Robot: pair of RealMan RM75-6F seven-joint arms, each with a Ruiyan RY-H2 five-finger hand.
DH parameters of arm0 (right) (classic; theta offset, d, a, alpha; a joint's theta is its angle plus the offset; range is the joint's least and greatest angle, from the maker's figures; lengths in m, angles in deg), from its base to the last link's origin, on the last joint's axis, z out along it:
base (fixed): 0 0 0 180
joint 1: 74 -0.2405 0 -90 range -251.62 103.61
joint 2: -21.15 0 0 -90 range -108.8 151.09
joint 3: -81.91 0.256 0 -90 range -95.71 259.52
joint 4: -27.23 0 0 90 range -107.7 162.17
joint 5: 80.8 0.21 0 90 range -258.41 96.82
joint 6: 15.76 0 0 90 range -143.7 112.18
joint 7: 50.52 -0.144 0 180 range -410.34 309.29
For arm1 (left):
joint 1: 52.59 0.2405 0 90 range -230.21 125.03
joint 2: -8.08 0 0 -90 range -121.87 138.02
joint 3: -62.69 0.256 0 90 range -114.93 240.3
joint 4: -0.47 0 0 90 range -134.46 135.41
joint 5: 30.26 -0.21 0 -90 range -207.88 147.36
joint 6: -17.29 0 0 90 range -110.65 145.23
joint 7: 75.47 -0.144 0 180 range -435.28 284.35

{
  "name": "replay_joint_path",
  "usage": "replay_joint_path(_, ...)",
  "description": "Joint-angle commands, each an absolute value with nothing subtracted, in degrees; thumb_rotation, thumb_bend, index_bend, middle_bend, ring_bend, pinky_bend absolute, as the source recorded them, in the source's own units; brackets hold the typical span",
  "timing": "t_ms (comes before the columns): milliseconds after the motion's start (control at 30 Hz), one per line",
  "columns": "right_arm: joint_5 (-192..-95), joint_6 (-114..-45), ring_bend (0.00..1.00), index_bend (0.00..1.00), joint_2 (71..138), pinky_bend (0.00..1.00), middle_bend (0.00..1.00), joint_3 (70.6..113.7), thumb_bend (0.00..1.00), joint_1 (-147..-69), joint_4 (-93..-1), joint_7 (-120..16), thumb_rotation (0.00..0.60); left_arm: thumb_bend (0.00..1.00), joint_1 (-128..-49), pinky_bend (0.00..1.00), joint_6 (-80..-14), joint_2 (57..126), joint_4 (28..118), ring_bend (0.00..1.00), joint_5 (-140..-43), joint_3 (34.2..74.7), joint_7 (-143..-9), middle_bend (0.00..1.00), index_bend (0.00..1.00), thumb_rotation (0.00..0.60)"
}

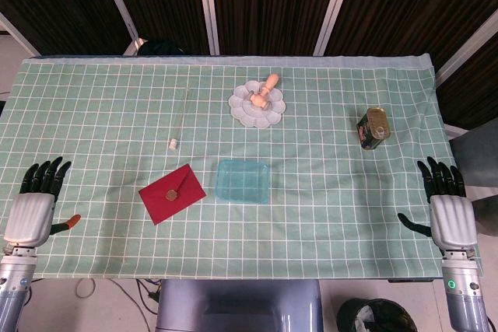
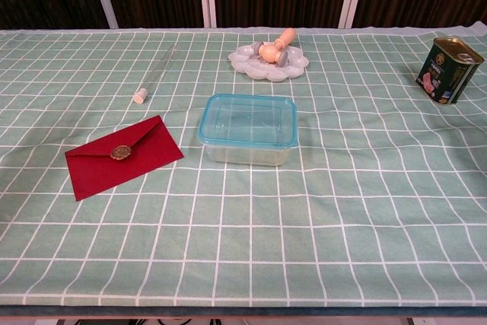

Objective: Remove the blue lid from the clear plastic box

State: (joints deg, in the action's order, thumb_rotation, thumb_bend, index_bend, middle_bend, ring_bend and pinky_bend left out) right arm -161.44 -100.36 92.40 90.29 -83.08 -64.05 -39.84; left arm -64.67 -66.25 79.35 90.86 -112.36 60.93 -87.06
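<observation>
Both hands, left [image 1: 35, 206] and right [image 1: 449, 209], rest empty with fingers apart, well clear of the box [image 2: 248, 130]; we judge its lid [image 2: 249, 119] seated, though seals are unclear.

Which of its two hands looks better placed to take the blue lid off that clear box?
Neither hand, as a guess. The clear plastic box with the blue lid lies about at the table's middle, so it is about equally far from both hands. Both hands rest open at the near corners.
</observation>
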Motion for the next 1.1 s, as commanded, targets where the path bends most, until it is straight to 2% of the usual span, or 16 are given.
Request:
replay_joint_path(33, -161.4, -100.3, 0.00, 0.00, 92.5, 0.00, 0.00, 90.3, 0.23, -83.1, -64.0, -39.9, 0.600, 0.00, -64.6, 0.01, -66.0, 79.4, 91.0, 0.00, -112.2, 60.8, -86.8, 0.00, 0.00, 0.600)
replay_joint_path(433, -162.7, -100.9, 0.00, 0.00, 93.0, 0.00, 0.00, 90.2, 0.23, -83.4, -62.6, -39.7, 0.600, 0.00, -66.4, 0.01, -63.7, 79.7, 93.5, 0.00, -112.9, 60.0, -88.8, 0.00, 0.00, 0.600)
replay_joint_path(633, -161.6, -101.1, 0.00, 0.00, 93.8, 0.00, 0.00, 91.2, 0.23, -83.5, -61.5, -41.0, 0.600, 0.00, -71.2, 0.01, -58.2, 80.4, 99.3, 0.00, -110.4, 56.6, -94.0, 0.00, 0.00, 0.600)
replay_joint_path(867, -159.9, -100.2, 0.00, 0.00, 94.5, 0.00, 0.00, 91.9, 0.23, -83.7, -61.1, -42.3, 0.600, 0.00, -82.8, 0.01, -46.8, 85.8, 107.3, 0.00, -95.4, 48.7, -107.7, 0.00, 0.00, 0.600)
replay_joint_path(1100, -159.5, -99.2, 0.00, 0.00, 95.1, 0.00, 0.00, 91.5, 0.23, -83.9, -60.8, -42.7, 0.600, 0.00, -92.7, 0.01, -43.9, 93.1, 108.4, 0.00, -79.6, 44.2, -118.9, 0.00, 0.00, 0.600)
